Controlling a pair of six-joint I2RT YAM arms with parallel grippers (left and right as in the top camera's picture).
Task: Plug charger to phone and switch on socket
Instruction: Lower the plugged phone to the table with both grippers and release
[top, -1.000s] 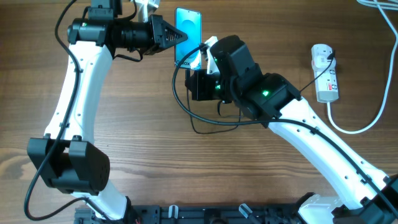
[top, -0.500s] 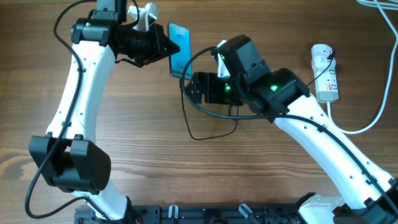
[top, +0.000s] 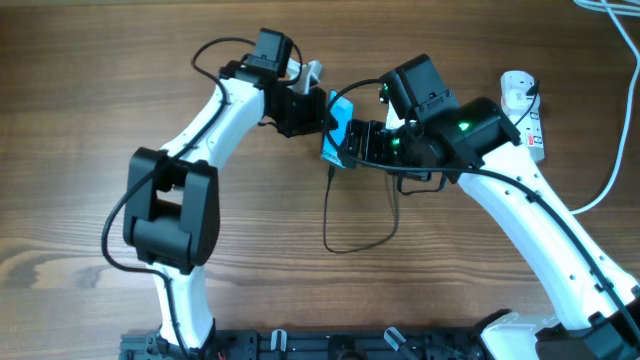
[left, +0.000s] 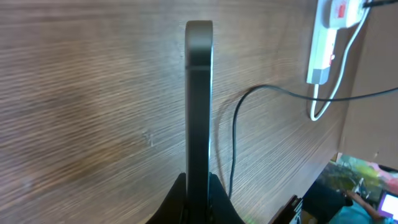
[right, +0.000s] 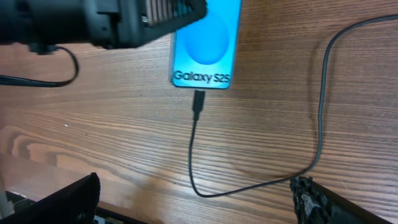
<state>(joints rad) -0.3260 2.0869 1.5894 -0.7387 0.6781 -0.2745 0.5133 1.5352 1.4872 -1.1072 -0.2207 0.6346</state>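
The phone (right: 208, 37), cyan screen with a white text band, hangs above the table with my left gripper (left: 199, 196) shut on its upper end. It is edge-on in the left wrist view (left: 199, 99). The charger's small dark connector (right: 198, 103) sits at the phone's lower edge, seemingly in the port, and its thin black cable (top: 327, 215) loops down over the table. My right gripper (right: 189, 202) stands open to the right of the phone, with nothing between its fingers. The white socket (top: 527, 125) lies at the far right with the black plug in it.
A thick white cord (top: 610, 170) curves from the socket along the table's right edge. The left arm's black gripper body (right: 118, 18) fills the top left of the right wrist view. Both arms meet near the table's upper middle.
The left arm has swung the phone right toward the table's middle. The right gripper has opened and let go of the connector, which stays at the phone's edge.
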